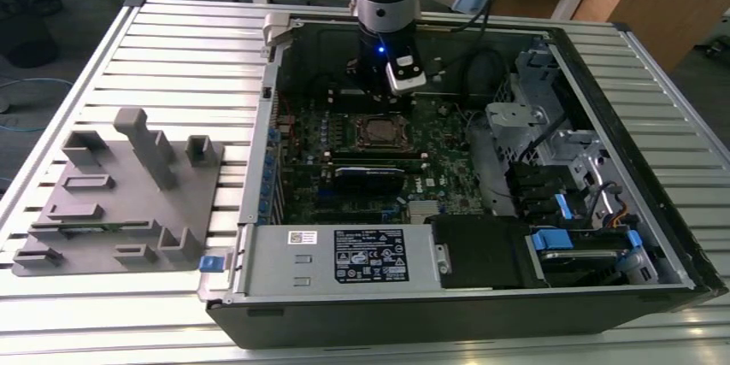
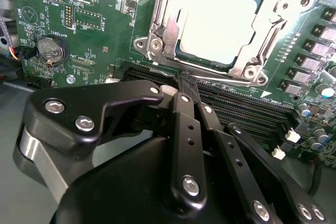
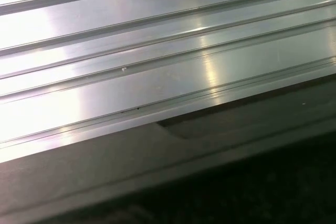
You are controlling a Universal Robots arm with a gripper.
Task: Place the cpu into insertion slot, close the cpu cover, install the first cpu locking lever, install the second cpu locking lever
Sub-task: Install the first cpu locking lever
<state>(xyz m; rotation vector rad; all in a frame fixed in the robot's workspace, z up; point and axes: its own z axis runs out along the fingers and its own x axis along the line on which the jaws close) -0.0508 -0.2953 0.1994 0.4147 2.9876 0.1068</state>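
The cpu (image 2: 220, 24) lies flat in the insertion slot (image 1: 380, 132), its pale metal top showing through the cut-out of the cpu cover (image 2: 160, 24). The cover is folded down around it as a silvery frame. My gripper (image 2: 185, 80) is shut, its black fingertips together at the socket's edge, right by a thin lever rod (image 2: 168, 71); whether they touch the rod I cannot tell. In the exterior view the gripper (image 1: 384, 104) hangs inside the open computer case just beyond the socket, on the green board.
Long black memory slots (image 2: 247, 106) run beside the fingertips and a coin battery (image 2: 51, 50) sits off to one side. The power supply (image 1: 342, 254), drive cages (image 1: 570, 211) and case walls ring the board. A grey fixture (image 1: 114, 203) rests on the ribbed table (image 3: 157, 51).
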